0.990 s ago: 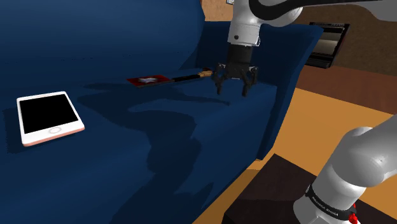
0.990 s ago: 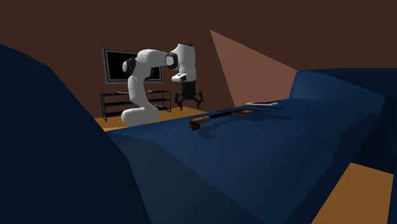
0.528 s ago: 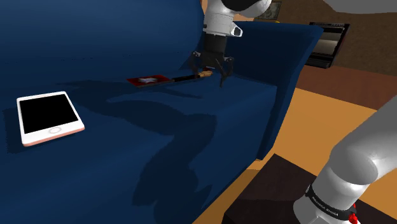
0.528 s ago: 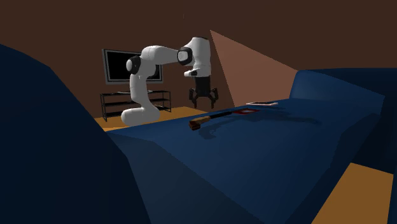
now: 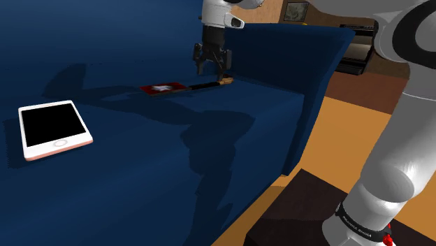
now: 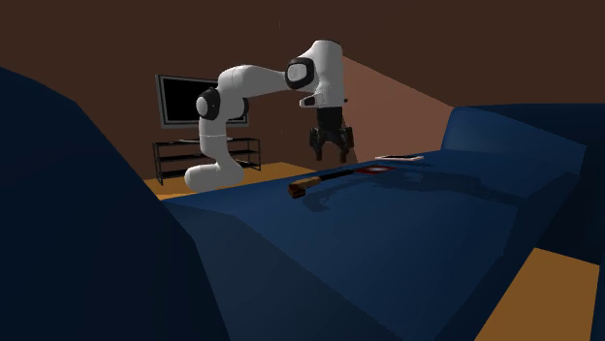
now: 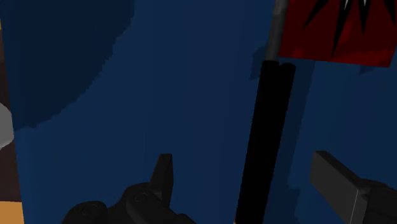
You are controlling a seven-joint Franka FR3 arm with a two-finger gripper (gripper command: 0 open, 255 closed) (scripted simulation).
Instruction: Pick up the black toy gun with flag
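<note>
A white Franka arm reaches over a dark blue sofa (image 5: 140,175), its black end effector (image 5: 209,68) hanging above the seat with both fingers spread wide and nothing in its grasp. The black toy gun (image 5: 202,85) lies flat on the seat cushion just beneath it, brown grip toward the shoulder view's right and its red flag (image 5: 162,88) spread out toward that view's left. In the wrist view the gun's long black barrel (image 7: 267,127) runs between the two parted fingers, untouched by either, with the red flag (image 7: 337,32) at its far end. A pink-edged tablet (image 5: 54,128) with a black screen rests on the same seat, well apart from the gun. In the second exterior view a television (image 6: 184,97) stands behind the arm.
</note>
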